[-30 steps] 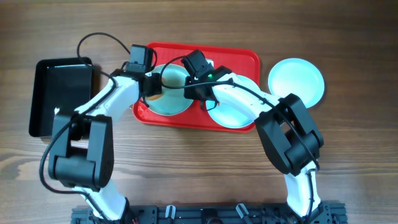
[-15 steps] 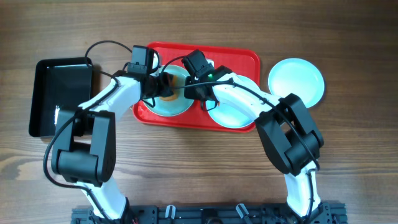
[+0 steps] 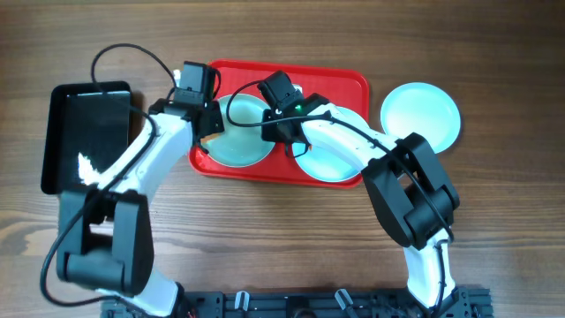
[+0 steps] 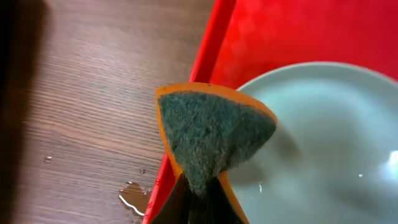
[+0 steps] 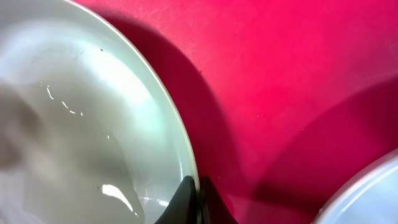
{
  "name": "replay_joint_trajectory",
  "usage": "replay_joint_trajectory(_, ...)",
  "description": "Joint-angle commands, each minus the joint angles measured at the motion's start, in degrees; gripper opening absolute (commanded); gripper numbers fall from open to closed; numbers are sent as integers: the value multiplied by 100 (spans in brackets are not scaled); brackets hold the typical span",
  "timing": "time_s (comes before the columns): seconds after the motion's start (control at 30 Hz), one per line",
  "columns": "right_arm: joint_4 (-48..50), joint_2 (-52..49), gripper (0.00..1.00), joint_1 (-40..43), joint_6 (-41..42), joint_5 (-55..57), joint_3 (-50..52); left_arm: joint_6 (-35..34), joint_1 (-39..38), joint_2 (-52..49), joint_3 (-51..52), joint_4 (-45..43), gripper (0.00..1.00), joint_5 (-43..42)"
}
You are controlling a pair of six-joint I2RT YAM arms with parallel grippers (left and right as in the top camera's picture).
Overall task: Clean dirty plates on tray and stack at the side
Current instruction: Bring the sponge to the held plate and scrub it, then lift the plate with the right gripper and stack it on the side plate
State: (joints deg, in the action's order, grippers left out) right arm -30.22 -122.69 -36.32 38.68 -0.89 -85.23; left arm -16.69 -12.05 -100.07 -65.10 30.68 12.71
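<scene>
from overhead, the red tray (image 3: 340,84) is lying mid-table, carrying the wet plate (image 3: 238,146) at its left end and a second plate (image 3: 328,166) half hidden under the right arm. a third plate (image 3: 421,115) is sitting on the bare table (image 3: 265,238) just right of the tray, and a black tray (image 3: 84,132) is lying far left. the left hand (image 3: 212,137) is working at the wet plate's left rim, the right hand (image 3: 274,134) at its right rim. in the left wrist view, the left hand (image 4: 198,202) is clamping a folded sponge (image 4: 211,134), green scouring face showing, over the plate's edge; whether it is touching, i cannot tell. drops of water (image 4: 134,193) are lying on the table beside the tray. in the right wrist view, the right hand (image 5: 198,202) is pinching narrowly on the wet plate's (image 5: 81,124) rim, steadying it. the plate is looking stiff, light, slick with water and probably breakable, so the raised rim is seeming the safest place to hold, firmly.
</scene>
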Motion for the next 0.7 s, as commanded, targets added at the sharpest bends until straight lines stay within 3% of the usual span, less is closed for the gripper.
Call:
replay_joint_trajectory(0.0,-107,-212,4,42,-188,127,48,-57,26,376,33,188,4,166)
replay_joint_trajectory(0.17,-92,680,4,42,-1086,785,-229,-52,26,590,33,334,4,-787)
replay_joint_trajectory(0.27,-83,1499,4,42,-2459,2124,-343,-50,26,590,33,479,4,-1668)
replay_joint_trajectory(0.33,-33,1799,4,39,-3040,3217,-343,-50,26,590,33,496,4,-1700)
replay_joint_trajectory(0.43,15,1891,4,37,-3713,3891,-343,-50,26,590,33,496,4,-1703)
replay_joint_trajectory(0.67,131,1891,4,-131,-4328,5895,-343,-50,26,590,33,494,4,-1755)
